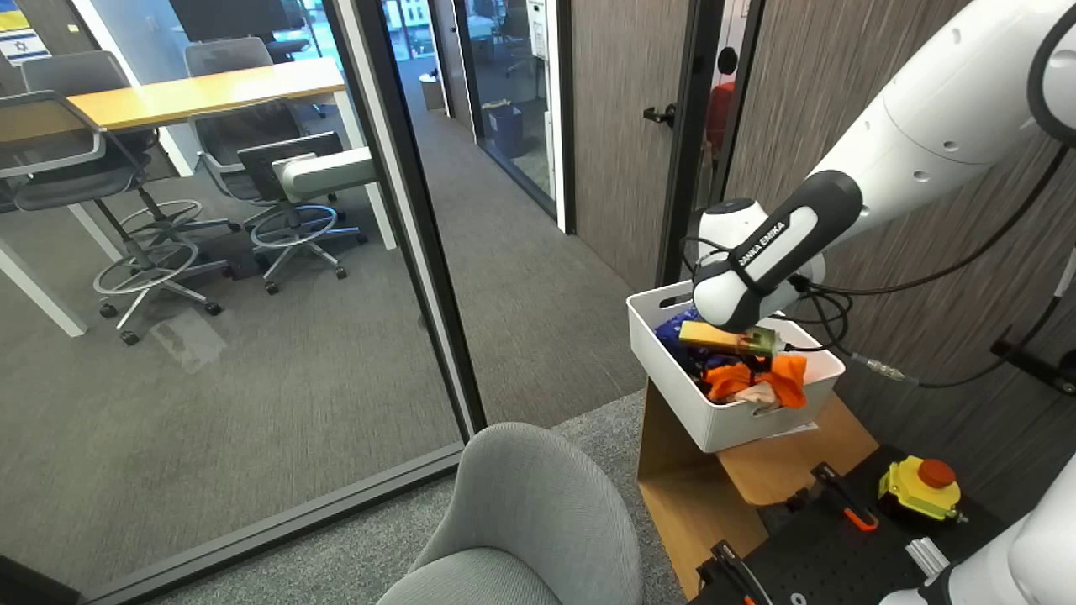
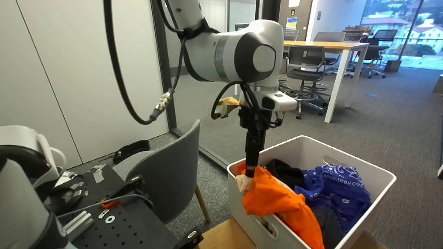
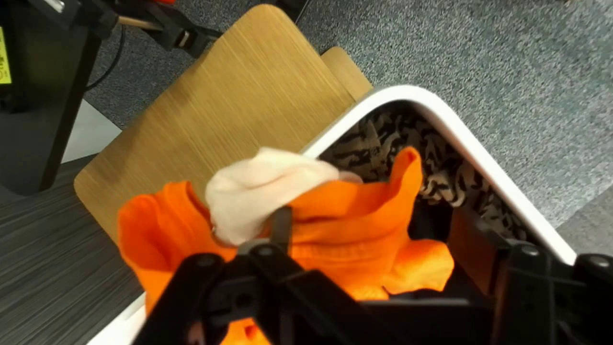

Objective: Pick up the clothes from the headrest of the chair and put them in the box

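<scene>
The white box (image 1: 740,430) holds several clothes; it also shows in an exterior view (image 2: 245,214) and the wrist view (image 3: 479,151). An orange cloth (image 2: 277,200) lies over the near rim, with a beige cloth (image 2: 243,183) beside it. In the wrist view the orange cloth (image 3: 354,235) lies between and below the fingers, and the beige cloth (image 3: 258,191) is outside the left finger. My gripper (image 2: 250,169) points down at the box's rim. In the wrist view its fingers (image 3: 378,235) are wide apart. The grey chair (image 1: 546,504) shows no cloth on its backrest.
A blue bandana (image 2: 342,193) and a black cloth (image 2: 285,173) lie in the box, and a patterned cloth (image 3: 368,143) is in its corner. A wooden stand (image 1: 799,458) bears the box. A black pegboard table (image 2: 131,221) and an emergency stop (image 1: 920,487) are nearby.
</scene>
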Controlling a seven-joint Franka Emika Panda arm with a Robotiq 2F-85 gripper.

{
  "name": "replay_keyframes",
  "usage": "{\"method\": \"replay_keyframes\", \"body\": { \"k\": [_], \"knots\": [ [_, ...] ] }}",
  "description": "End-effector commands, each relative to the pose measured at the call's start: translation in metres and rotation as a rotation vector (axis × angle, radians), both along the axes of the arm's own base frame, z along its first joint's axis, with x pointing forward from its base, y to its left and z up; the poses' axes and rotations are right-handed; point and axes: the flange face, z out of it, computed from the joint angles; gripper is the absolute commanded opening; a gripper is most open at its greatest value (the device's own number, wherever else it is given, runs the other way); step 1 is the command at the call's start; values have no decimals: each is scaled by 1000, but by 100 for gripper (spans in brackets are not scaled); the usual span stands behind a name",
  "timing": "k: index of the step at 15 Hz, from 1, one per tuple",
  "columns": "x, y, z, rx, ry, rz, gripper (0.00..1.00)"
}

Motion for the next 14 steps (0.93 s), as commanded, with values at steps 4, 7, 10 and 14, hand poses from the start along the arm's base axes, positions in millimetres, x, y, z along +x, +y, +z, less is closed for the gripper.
{"method": "replay_keyframes", "body": {
  "k": [4,7,10,14],
  "knots": [
    [-37,53,81,166,60,265,100],
    [-59,76,126,185,82,434,100],
    [-87,99,174,179,96,600,100],
    [-135,133,240,140,104,808,100]
  ]
}}
